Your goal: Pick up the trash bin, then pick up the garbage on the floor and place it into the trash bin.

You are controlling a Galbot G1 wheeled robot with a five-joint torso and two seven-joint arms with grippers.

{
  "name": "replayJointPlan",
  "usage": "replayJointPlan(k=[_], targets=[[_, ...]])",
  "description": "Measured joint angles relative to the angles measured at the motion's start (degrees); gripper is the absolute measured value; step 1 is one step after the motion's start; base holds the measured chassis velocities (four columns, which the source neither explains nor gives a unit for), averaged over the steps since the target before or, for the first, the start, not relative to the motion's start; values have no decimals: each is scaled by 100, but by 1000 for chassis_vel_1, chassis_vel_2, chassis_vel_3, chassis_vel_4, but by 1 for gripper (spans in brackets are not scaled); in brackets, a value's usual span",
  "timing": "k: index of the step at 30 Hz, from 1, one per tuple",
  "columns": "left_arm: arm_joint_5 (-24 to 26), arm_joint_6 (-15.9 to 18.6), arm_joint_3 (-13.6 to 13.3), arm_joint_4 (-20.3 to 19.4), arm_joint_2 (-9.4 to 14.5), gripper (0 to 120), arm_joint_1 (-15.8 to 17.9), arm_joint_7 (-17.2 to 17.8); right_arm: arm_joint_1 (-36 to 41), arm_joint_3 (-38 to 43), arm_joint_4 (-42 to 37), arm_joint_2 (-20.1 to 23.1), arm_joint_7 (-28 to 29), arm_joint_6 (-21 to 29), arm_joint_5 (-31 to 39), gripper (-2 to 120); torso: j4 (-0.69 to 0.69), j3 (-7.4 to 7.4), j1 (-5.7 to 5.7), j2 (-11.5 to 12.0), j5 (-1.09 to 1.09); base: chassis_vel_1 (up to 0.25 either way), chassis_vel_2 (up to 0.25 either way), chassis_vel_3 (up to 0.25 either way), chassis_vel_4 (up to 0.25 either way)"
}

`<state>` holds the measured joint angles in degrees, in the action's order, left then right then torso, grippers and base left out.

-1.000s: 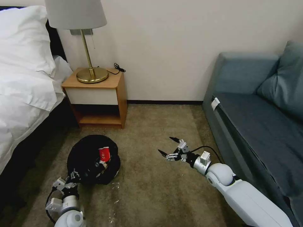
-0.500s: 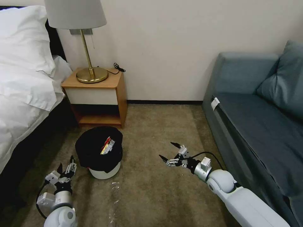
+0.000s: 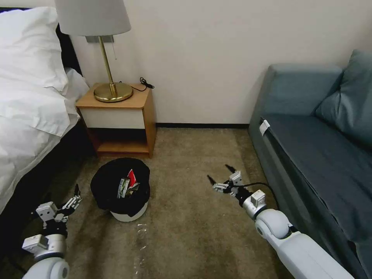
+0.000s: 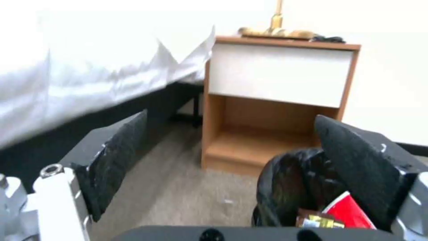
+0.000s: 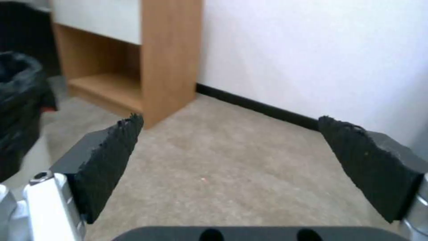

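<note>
Where the left tool (image 3: 73, 197) gripped the trash bin's (image 3: 121, 190) bag a second ago, it has let go and drawn back toward the bed side, fingers spread, empty. Bin stands upright on the carpet (image 3: 186, 232), off that tool's right, near but apart. Right tool (image 3: 223, 179) hangs low over bare carpet, well right of the bin, fingers wide, nothing held. Judgement: bin set down, litter inside, collecting looks finished.

Left wrist view: red-and-white packet (image 4: 347, 212) and a yellow-marked wrapper (image 4: 317, 221) in the black liner, nightstand (image 4: 276, 97) beyond. Head view adds the white base below the liner.
</note>
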<state>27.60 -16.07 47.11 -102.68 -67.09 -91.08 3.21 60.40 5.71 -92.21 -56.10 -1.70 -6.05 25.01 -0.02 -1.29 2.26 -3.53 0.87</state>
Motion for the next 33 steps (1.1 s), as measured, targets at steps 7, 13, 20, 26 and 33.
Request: replayJointPlan(k=[7, 13, 20, 26, 33], targets=[[-157, 69, 34, -372, 161, 100, -455, -58, 19, 69, -342, 138, 549, 564, 576, 100, 0, 0, 0, 0, 2, 0, 0, 0, 0], [-153, 152, 44, -613, 238, 100, -987, -95, 53, 185, -497, 176, 856, 947, 870, 100, 1, 0, 0, 0, 1, 0, 0, 0, 0], [-168, 53, 55, -614, 161, 100, -1241, -177, 133, 326, -588, 163, 895, 1109, 1089, 100, 0, 0, 0, 0, 0, 0, 0, 0, 0], [-169, 48, 51, -611, 152, 100, -1242, -179, 136, 330, -589, 165, 878, 1110, 1090, 100, 0, 0, 0, 0, 1, 0, 0, 0, 0], [-165, 45, 49, -602, 148, 100, -1230, -179, 136, 330, -589, 166, 862, 1111, 1087, 100, 0, 0, 1, 0, 1, 0, 0, 0, 0]])
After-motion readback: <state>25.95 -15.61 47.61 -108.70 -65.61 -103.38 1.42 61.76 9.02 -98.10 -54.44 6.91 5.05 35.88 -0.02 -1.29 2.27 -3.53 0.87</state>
